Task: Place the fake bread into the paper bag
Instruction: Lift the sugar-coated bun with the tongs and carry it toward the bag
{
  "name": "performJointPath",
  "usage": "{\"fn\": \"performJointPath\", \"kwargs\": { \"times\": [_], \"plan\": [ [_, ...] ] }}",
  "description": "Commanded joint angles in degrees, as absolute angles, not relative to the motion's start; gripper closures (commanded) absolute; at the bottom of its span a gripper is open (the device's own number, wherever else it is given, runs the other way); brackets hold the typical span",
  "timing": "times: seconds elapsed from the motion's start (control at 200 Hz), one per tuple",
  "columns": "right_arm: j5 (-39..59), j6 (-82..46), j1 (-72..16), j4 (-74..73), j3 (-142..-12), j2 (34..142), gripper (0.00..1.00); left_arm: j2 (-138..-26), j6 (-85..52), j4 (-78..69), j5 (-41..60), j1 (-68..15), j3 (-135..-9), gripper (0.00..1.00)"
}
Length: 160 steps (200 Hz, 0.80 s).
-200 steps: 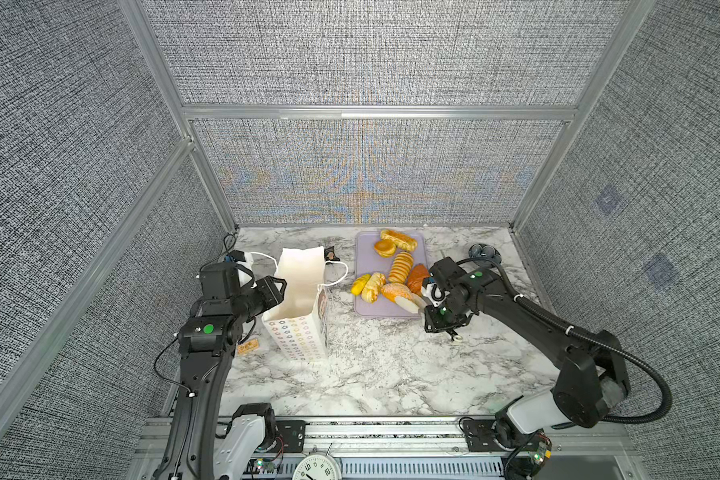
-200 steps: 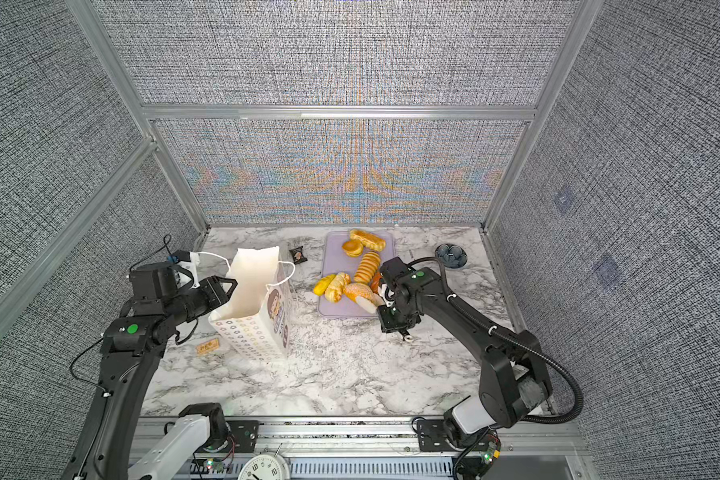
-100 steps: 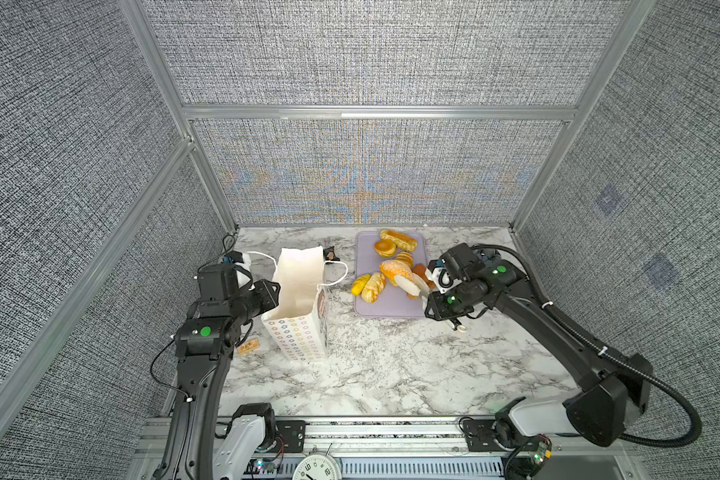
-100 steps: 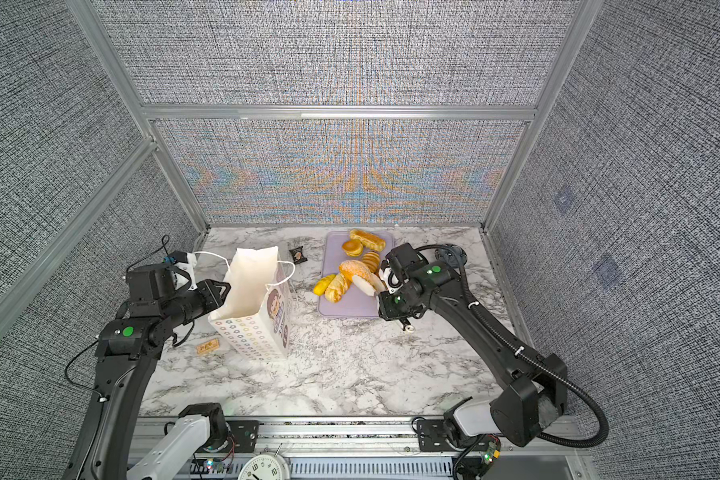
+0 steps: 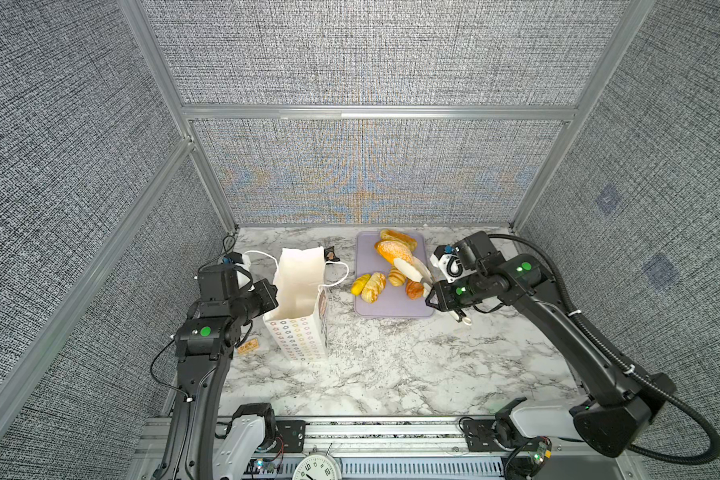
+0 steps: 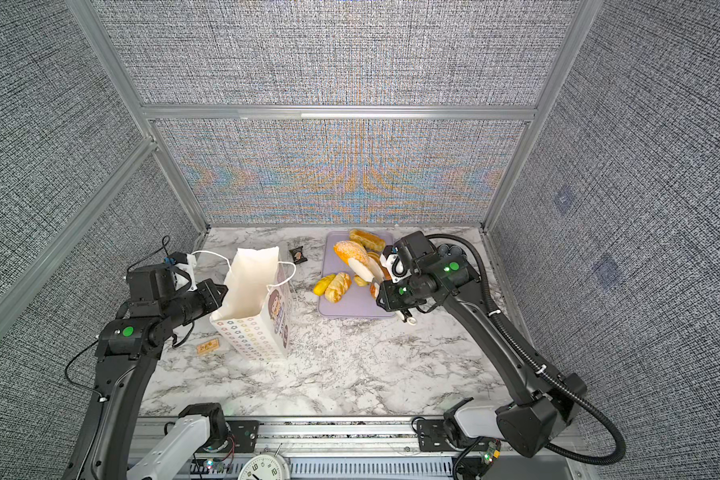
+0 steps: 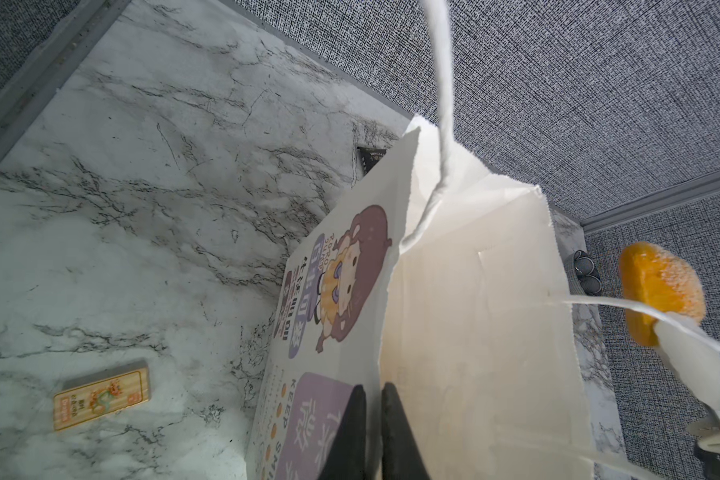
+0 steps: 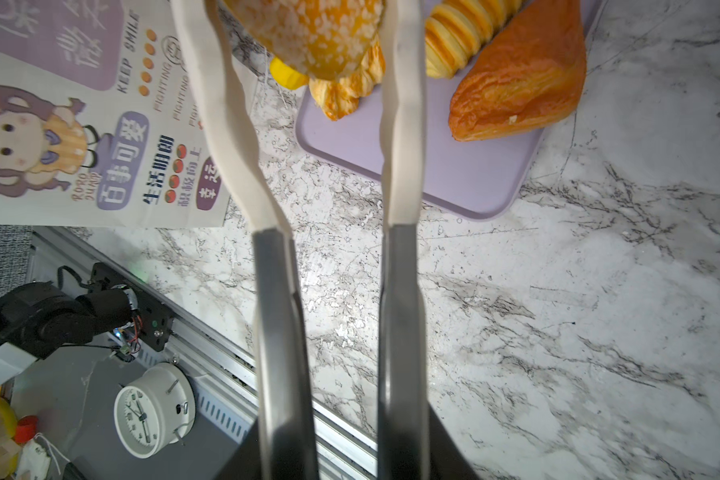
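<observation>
The paper bag (image 5: 300, 291) (image 6: 250, 286) stands open on the marble, its cartoon print showing in both wrist views (image 7: 337, 282) (image 8: 59, 124). My left gripper (image 5: 275, 293) (image 6: 221, 293) (image 7: 373, 415) is shut on the bag's left wall at the rim, one black finger inside and one outside. My right gripper (image 5: 437, 291) (image 6: 387, 293) (image 8: 341, 449) is shut on white-tipped tongs (image 8: 402, 124). These tongs pinch a sugar-speckled bun (image 5: 391, 249) (image 6: 348, 250) (image 7: 661, 286) (image 8: 308, 33) in the air above the lavender tray (image 5: 391, 309). Several more pieces of fake bread (image 5: 373, 286) lie on that tray.
A small yellow card (image 5: 248, 345) (image 7: 100, 395) lies left of the bag. Behind the bag sits a dark packet (image 5: 330, 253). One bag handle cord (image 7: 443, 104) loops close to my left wrist. Grey walls close off the back and both sides. A clock (image 5: 314, 467) stands below the front rail.
My left gripper has shut on the bag's rim. The right arm has lifted the sugar-speckled bun in the tongs off the tray, up and toward the back.
</observation>
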<state>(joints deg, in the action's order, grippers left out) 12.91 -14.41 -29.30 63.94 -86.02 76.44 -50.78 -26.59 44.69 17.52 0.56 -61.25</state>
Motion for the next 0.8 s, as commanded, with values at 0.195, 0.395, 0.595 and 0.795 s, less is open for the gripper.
{"fn": "performJointPath", "kwargs": {
  "times": [0.195,0.395,0.595,0.795],
  "plan": [
    [21.6,-16.2,-30.2,60.1,-91.9,73.9,0.62,-50.7,-27.6,42.3,19.5,0.6,-60.8,0.95],
    [24.6,-17.6,-32.1,57.0,-93.3,73.3,0.62,-50.8,-28.0,41.9,19.9,0.6,-60.8,0.97],
    [24.4,-18.2,-35.8,56.1,-96.5,74.9,0.62,-51.0,-28.6,41.4,20.6,0.7,-60.8,0.98],
    [22.2,-18.1,-40.8,56.5,-101.7,78.1,0.62,-50.9,-29.3,40.4,21.7,0.6,-60.2,0.98]
  ]
}}
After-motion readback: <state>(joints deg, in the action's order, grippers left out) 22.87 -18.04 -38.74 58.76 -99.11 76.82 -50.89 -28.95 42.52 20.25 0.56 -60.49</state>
